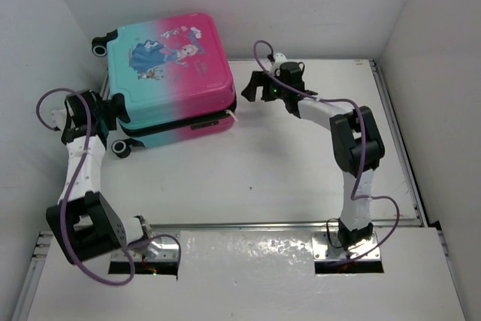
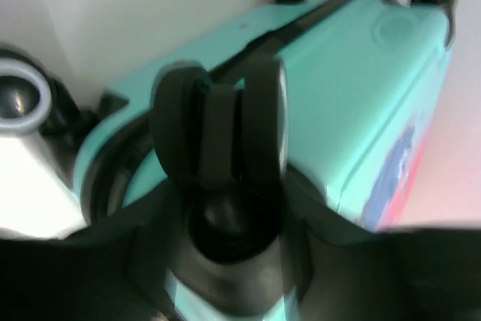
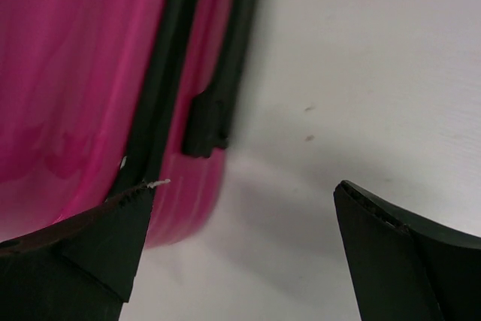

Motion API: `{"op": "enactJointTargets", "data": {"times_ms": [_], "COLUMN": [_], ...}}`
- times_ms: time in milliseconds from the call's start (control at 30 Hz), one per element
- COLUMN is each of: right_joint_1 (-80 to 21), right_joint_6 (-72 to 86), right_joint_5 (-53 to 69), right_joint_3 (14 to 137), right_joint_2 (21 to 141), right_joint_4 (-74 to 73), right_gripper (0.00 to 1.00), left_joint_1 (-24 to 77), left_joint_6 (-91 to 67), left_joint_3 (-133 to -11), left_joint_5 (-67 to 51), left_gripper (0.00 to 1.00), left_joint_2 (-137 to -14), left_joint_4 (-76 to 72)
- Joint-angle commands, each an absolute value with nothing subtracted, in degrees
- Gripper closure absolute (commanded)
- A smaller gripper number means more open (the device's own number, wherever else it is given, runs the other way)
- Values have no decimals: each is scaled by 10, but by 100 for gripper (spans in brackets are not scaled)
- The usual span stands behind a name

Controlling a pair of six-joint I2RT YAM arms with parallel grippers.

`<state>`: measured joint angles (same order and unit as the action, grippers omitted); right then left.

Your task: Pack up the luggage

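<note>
White tabletop (image 1: 301, 178), far left corner: suitcase (image 1: 169, 73) flat, long axis running left to right, teal wheeled end right at left gripper (image 1: 111, 107), fingers near together, grip unclear in blur, pink end just beside wide-spread right gripper (image 1: 249, 89).

Glossy, smooth hard-plastic shell of the luggage (image 1: 169, 73), with dull black wheels (image 1: 100, 46), on a matt white table (image 1: 301, 178).

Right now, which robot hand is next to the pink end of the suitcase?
The right gripper, jaws wide open beside the pink end of the luggage. The left gripper is at the teal end, by the wheels.
</note>
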<state>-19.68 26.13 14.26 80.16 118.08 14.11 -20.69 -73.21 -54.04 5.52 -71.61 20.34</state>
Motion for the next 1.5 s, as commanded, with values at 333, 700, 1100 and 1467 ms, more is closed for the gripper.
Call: {"op": "enactJointTargets", "data": {"times_ms": [333, 700, 1100, 1467], "right_joint_1": [-324, -398, -437, -468], "right_joint_6": [213, 236, 253, 276], "right_joint_5": [221, 61, -41, -117], "right_joint_3": [615, 888, 1005, 1013], "right_joint_2": [1059, 1189, 1241, 1236], "right_joint_4": [233, 20, -100, -157], "right_gripper": [3, 24, 52, 56], "left_joint_1": [-216, -216, -229, -238], "left_joint_6": [-475, -441, -445, -438], "left_joint_3": [-757, -774, -772, -752], "left_joint_5": [-35, -236, -258, -266], "left_gripper": [100, 100, 100, 99], "left_joint_2": [-1005, -1071, -1072, -1045], "left_joint_4": [220, 112, 112, 105]}}
